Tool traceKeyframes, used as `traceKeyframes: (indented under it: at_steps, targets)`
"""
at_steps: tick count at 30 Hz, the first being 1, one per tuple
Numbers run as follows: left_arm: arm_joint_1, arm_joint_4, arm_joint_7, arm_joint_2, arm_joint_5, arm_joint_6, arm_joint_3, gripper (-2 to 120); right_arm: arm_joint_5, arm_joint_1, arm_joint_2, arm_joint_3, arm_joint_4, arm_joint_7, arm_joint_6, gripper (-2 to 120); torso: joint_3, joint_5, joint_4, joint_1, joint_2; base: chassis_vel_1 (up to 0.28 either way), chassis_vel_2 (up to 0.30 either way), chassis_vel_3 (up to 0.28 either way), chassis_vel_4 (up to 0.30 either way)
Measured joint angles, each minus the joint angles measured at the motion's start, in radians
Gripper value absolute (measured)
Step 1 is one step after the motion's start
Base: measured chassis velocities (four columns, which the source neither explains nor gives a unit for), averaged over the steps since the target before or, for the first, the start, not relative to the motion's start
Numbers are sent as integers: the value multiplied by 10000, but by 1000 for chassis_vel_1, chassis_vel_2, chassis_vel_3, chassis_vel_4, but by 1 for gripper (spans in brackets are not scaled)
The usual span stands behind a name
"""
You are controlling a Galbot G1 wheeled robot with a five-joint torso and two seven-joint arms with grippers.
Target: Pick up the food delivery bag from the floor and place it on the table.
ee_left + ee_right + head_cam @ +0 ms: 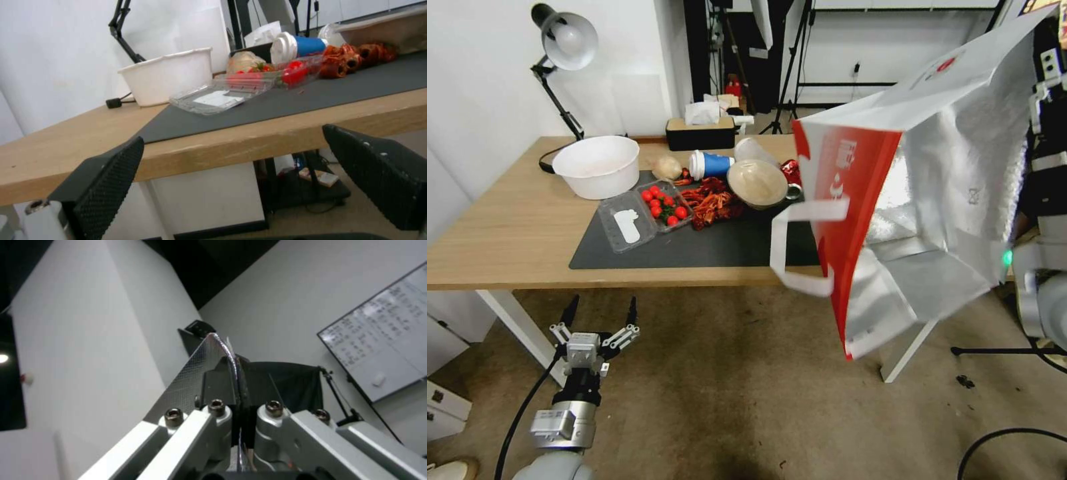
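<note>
The food delivery bag (954, 167) hangs in the air at the right, tilted, with its red side, silver lining and white strap handles toward me. Its lower end is over the floor (727, 387) and its upper part over the right end of the table (514, 227). My right gripper (229, 353) is shut on a thin silver edge of the bag (234, 360), high at the right. My left gripper (602, 308) stands open and empty low in front of the table's front edge; in the left wrist view this gripper (240, 173) faces that edge.
On the dark grey mat (707, 243) lie a clear box of cherry tomatoes (664, 207), red snacks, a blue cup (710, 165) and a brown bowl (757, 183). A white bowl (597, 165), a tissue box (700, 133) and a lamp (564, 40) stand behind.
</note>
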Motion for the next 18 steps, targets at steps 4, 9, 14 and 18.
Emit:
traceKeyframes:
  at_steps: [4, 9, 14, 18]
  targets:
    - [0, 5, -1, -21, 26, -1, 10, 100, 87, 281, -32, -206, -443, 315, 50, 0, 0, 1, 0, 0, -1, 0, 0, 0, 0]
    - [28, 37, -3, -56, 93, -28, 29, 100, 25, 562, -19, -390, -1044, 874, 76, 0, -1, 1, 0, 0, -2, 0, 0, 0, 0]
    - [34, 43, -9, -52, 95, -50, 29, 100, -66, 590, -87, -378, -1387, 1033, 78, 0, -1, 2, 0, 0, -2, 0, 0, 0, 0]
    - [36, 45, -11, -48, 96, -54, 37, 100, -100, 594, -239, -240, -1641, 1113, 76, 0, -1, 1, 0, 0, -2, 0, 0, 0, 0]
